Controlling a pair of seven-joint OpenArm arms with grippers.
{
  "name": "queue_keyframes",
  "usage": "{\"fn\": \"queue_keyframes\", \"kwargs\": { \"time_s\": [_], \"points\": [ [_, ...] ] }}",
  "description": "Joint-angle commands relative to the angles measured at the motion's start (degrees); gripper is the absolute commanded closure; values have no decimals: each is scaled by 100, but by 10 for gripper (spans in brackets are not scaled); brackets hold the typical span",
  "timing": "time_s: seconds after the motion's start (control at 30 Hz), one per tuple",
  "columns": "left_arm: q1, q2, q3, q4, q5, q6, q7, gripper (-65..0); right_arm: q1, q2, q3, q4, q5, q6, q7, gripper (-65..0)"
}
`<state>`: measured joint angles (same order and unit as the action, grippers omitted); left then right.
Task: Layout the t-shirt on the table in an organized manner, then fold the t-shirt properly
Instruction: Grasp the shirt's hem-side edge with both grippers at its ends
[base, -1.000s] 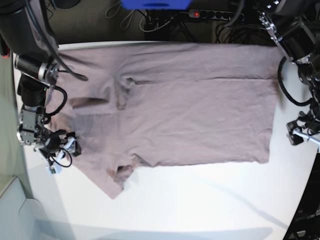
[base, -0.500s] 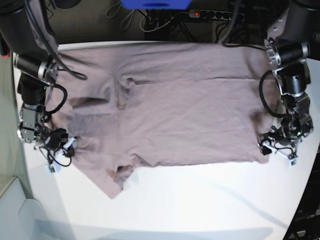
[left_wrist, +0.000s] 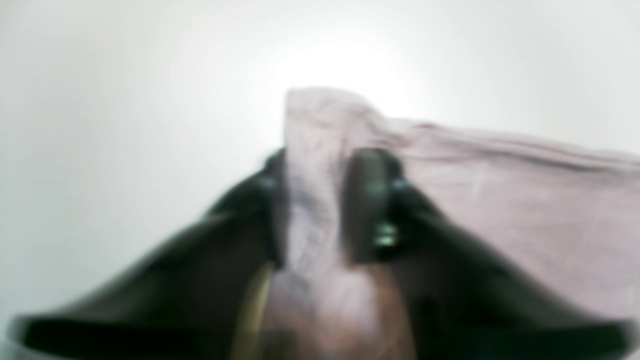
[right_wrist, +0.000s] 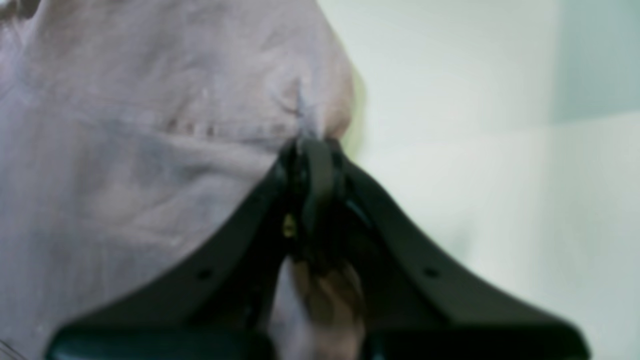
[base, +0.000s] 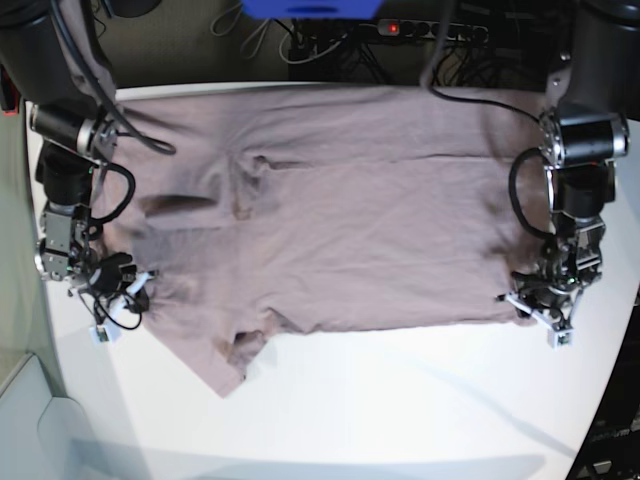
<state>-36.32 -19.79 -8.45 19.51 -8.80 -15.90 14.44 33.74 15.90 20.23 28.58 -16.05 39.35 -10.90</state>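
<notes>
The t-shirt (base: 340, 210) lies flat on the white surface (base: 400, 400), long axis running between the arms. The right gripper (base: 110, 282) has its jaws pinched on the shoulder edge; the left gripper (base: 535, 300) has its jaws closing on the hem corner.

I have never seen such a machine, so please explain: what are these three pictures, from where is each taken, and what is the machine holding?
It is a robot with two arms. The base picture looks down from above on a white table where a mauve t-shirt lies spread out. The other two pictures come from cameras on the wrists, looking along the black fingers. The left gripper has a fold of the shirt's cloth between its fingers, at the shirt's edge. The right gripper is shut on cloth at the opposite edge. Both wrist pictures are blurred.
</notes>
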Motion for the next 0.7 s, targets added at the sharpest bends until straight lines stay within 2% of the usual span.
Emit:
{"fn": "queue_keyframes", "kwargs": {
  "time_s": [0.0,0.03,0.07,0.2,0.37,0.53,0.67],
  "points": [
    [32,49,-4,-30,31,-129,345,-73,-2,23,-14,-31,-280,65,-462,0],
    [40,49,-4,-21,31,-102,337,-16,7,23,-5,-31,-280,65,-444,0],
    [40,49,-4,-21,23,-93,363,0,15,23,12,-31,-280,65,-427,0],
    [58,49,-4,445,23,-129,407,0,-2,14,39,347,-254,65,-427,0],
    [304,41,-4,1640,14,-129,1181,0,-284,-126,30,1437,-254,65,-576,0],
    [612,49,-39,2625,14,-129,1567,0,-538,-162,39,2289,-113,65,-805,0],
    [1069,146,-795,3399,14,-146,1875,0,-873,-100,30,2949,247,65,-1121,0]
  ]
}}
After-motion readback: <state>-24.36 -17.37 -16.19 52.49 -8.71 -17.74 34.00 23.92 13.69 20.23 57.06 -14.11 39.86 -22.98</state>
